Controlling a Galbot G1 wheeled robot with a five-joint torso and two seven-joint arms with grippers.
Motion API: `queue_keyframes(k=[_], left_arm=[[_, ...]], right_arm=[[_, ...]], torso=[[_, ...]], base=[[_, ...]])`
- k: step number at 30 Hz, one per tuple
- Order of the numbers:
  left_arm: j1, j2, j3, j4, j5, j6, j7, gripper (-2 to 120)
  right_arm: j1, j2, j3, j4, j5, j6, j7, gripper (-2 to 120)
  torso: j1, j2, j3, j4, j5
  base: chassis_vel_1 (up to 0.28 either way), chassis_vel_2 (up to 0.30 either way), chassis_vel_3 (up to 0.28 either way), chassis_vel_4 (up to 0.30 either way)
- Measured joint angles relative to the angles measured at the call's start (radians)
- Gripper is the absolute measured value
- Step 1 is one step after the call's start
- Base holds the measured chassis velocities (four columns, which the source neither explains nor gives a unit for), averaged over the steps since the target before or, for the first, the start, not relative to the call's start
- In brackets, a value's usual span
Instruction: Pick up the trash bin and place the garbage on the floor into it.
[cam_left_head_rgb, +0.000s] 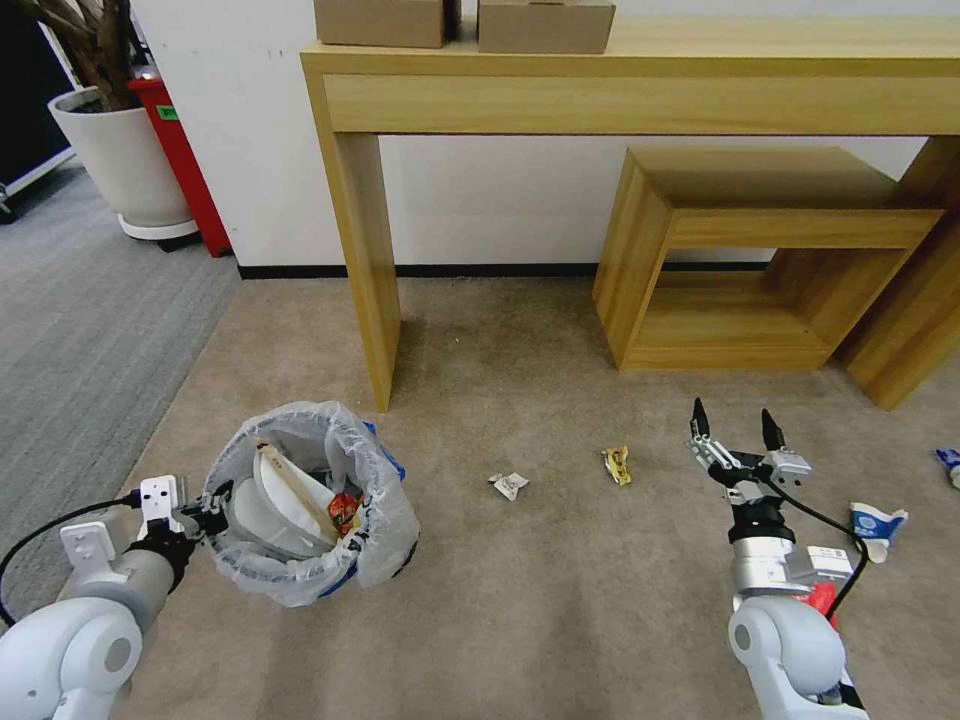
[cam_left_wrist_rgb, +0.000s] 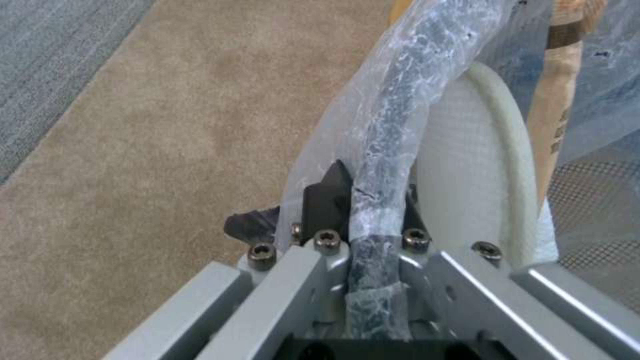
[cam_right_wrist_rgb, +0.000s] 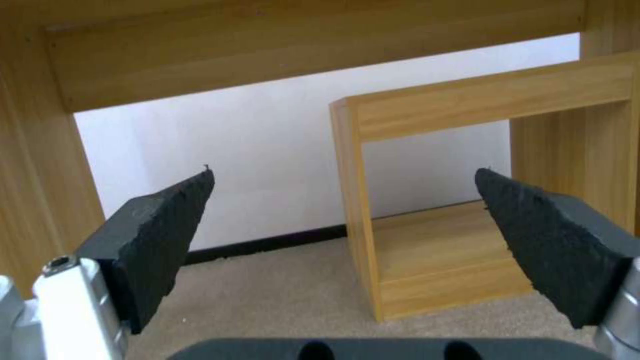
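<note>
On the carpet at my left, the trash bin (cam_left_head_rgb: 300, 500) hangs tilted from my left gripper (cam_left_head_rgb: 210, 517), whose fingers (cam_left_wrist_rgb: 327, 200) pinch only the bagged rim. That thin hold worries me: the liner could slip and spill the slipper (cam_left_head_rgb: 265, 505) and stick (cam_left_head_rgb: 295, 490) already inside. My right gripper (cam_left_head_rgb: 735, 425) hovers spread wide and empty above the floor, near the yellow wrapper (cam_left_head_rgb: 617, 465) and white wrapper (cam_left_head_rgb: 509, 485); coming down off-centre could just nudge them away.
</note>
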Motion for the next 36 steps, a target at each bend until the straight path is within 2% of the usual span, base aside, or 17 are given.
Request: queue_keyframes(k=[10, 26, 36], left_arm=[[-0.005, 0.003, -0.001, 0.012, -0.001, -0.003, -0.001, 0], [-0.017, 0.008, 0.000, 0.030, -0.003, -0.006, -0.001, 0], [-0.028, 0.008, 0.002, 0.043, -0.003, -0.006, -0.001, 0]], right_arm=[[0.001, 0.000, -0.005, -0.003, -0.006, -0.005, -0.003, 99], [0.015, 0.000, -0.016, -0.021, -0.004, -0.008, -0.010, 100], [0.034, 0.000, -0.032, -0.039, -0.001, -0.007, -0.017, 100]], torso=[[0.000, 0.000, 0.000, 0.0000, 0.0000], [0.000, 0.000, 0.000, 0.0000, -0.0001], [0.000, 0.000, 0.000, 0.0000, 0.0000]], base=[[-0.005, 0.005, 0.005, -0.005], [-0.132, 0.141, 0.127, -0.128], [-0.024, 0.026, 0.022, -0.023]])
